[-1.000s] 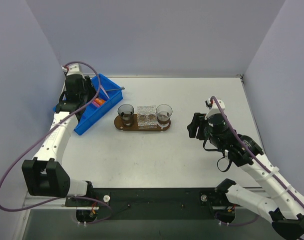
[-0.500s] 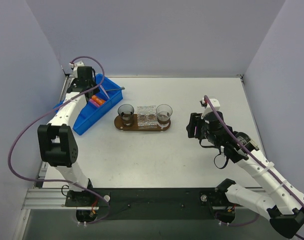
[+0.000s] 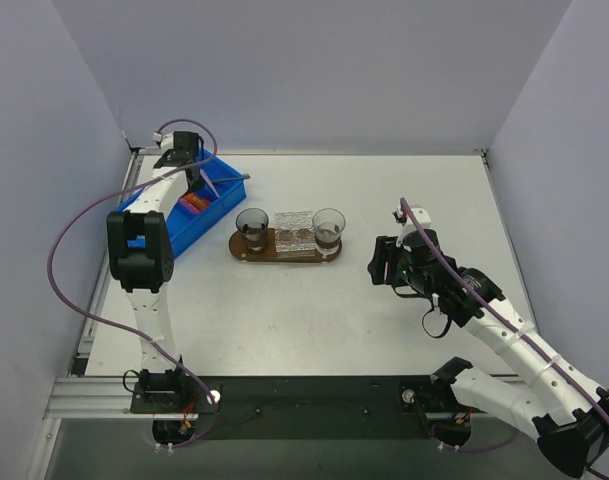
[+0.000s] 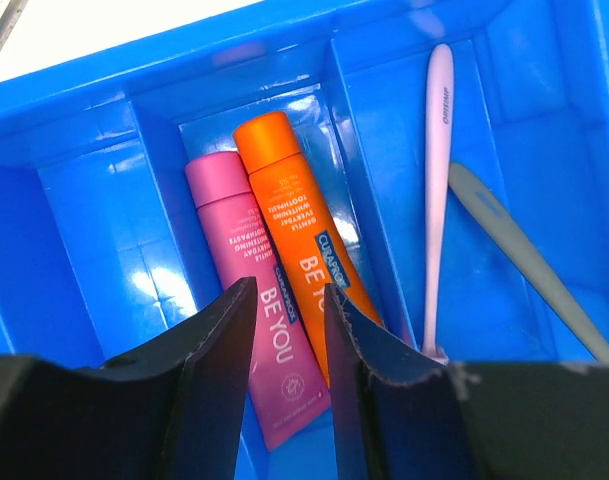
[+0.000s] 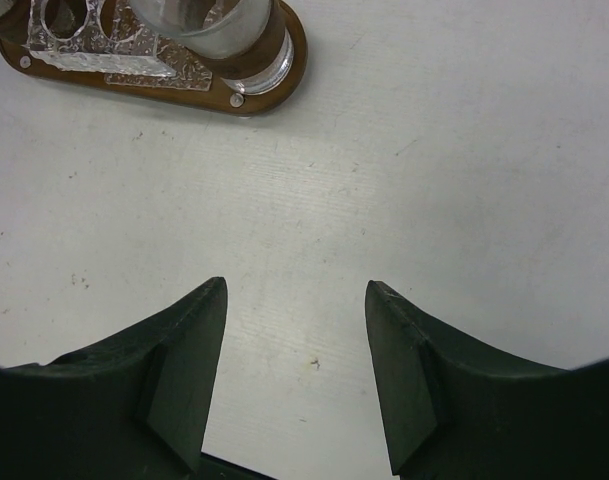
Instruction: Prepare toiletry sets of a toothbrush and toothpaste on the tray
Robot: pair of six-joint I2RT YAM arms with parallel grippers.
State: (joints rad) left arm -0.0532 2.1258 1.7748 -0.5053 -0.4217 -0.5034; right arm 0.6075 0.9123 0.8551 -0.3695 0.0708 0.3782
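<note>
White desk (image 3: 284,310) fills the overhead view, with the blue bin (image 3: 172,232) at upper left and the tray (image 3: 287,259), carrying two glass cups (image 3: 252,226), at centre. Right of the tray, the right pincer (image 5: 296,290) hangs wide and empty over bare desk. Over the bin, the left pincer (image 4: 287,290) has narrow jaws with nothing clamped, perhaps just clear of the tubes. Below it the orange toothpaste (image 4: 289,210) lies against a pink tube (image 4: 234,240); one compartment to the right lie a pink toothbrush (image 4: 437,170) and a grey toothbrush (image 4: 529,265).
</note>
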